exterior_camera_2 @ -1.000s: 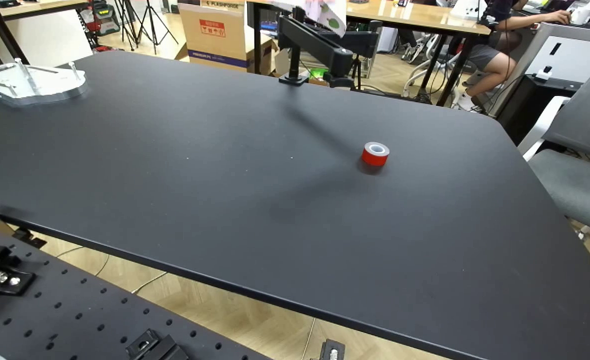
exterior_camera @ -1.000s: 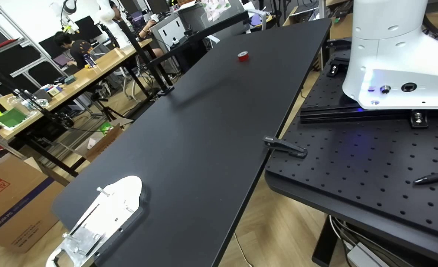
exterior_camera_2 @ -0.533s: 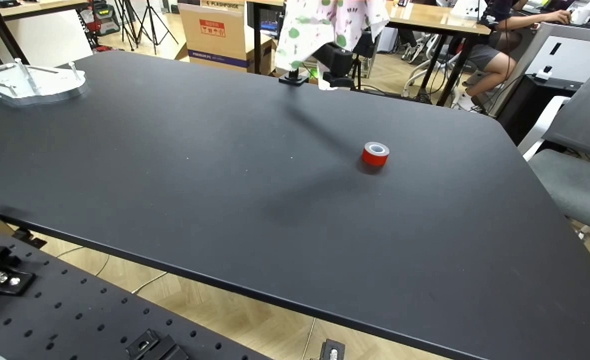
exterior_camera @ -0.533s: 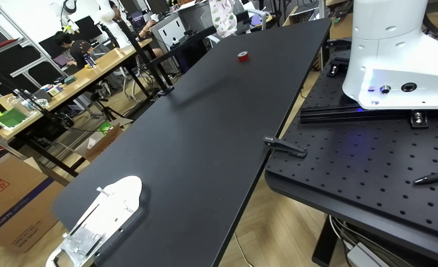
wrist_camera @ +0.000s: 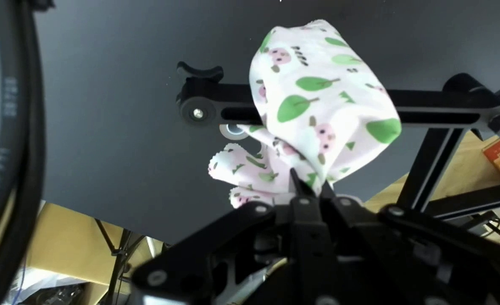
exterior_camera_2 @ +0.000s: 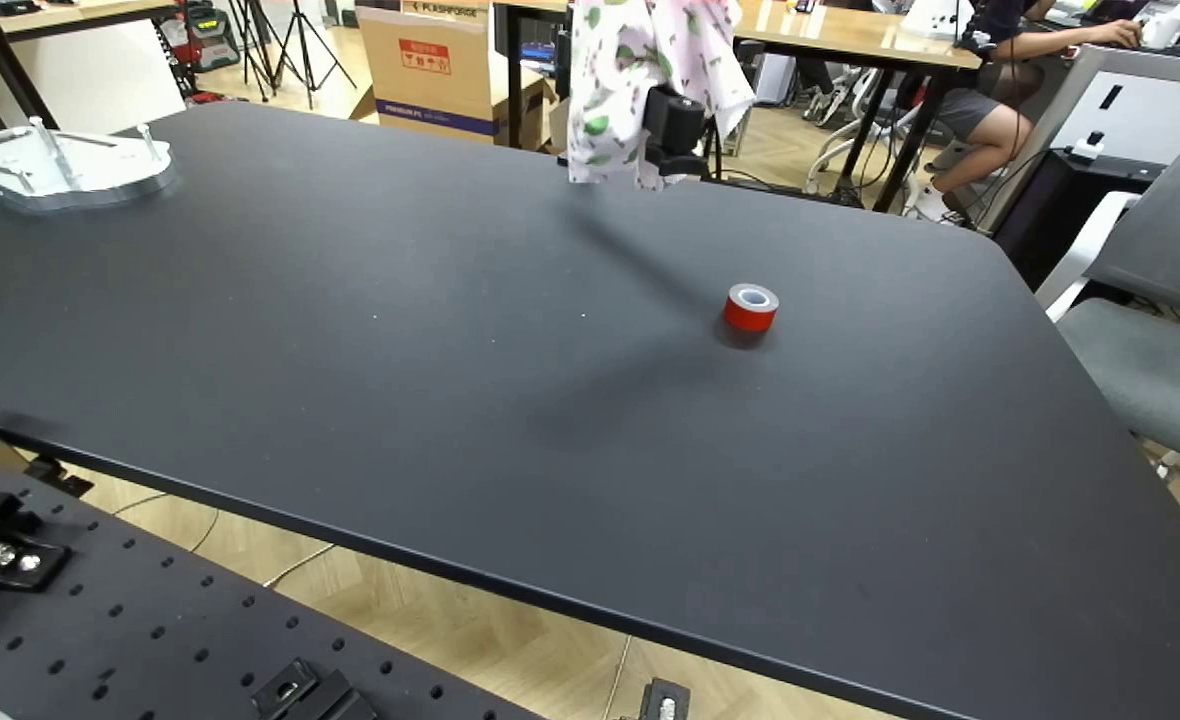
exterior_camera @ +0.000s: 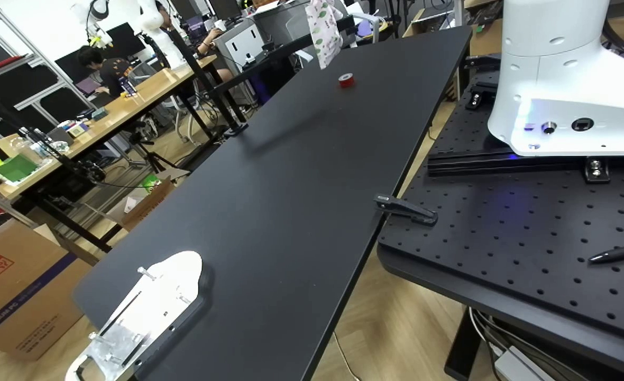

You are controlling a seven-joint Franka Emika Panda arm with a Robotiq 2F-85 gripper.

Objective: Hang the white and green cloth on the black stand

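The white cloth with green leaves and pink figures (wrist_camera: 318,89) is gripped from above and hangs in loose folds. It shows in both exterior views (exterior_camera: 323,37) (exterior_camera_2: 615,100). My gripper (wrist_camera: 310,180) is shut on a bunched part of it; the gripper is out of view in both exterior views. The black stand (exterior_camera: 291,48) has a post and a long horizontal arm. In the wrist view its arm (wrist_camera: 428,101) passes behind the cloth. In an exterior view the arm's end (exterior_camera_2: 675,120) shows in front of the cloth, which hides the beam behind it. I cannot tell whether the cloth rests on the arm.
A red tape roll (exterior_camera_2: 750,315) stands on the black table (exterior_camera_2: 450,400) near the stand. A white metal plate with posts (exterior_camera: 153,296) lies at the table's far end from it. A grey chair (exterior_camera_2: 1170,240) and a white robot base (exterior_camera: 560,100) stand beside the table.
The cloth has come down from the top of both exterior views to the stand's arm. In the last half second its lower edge dropped further and the folds swung.
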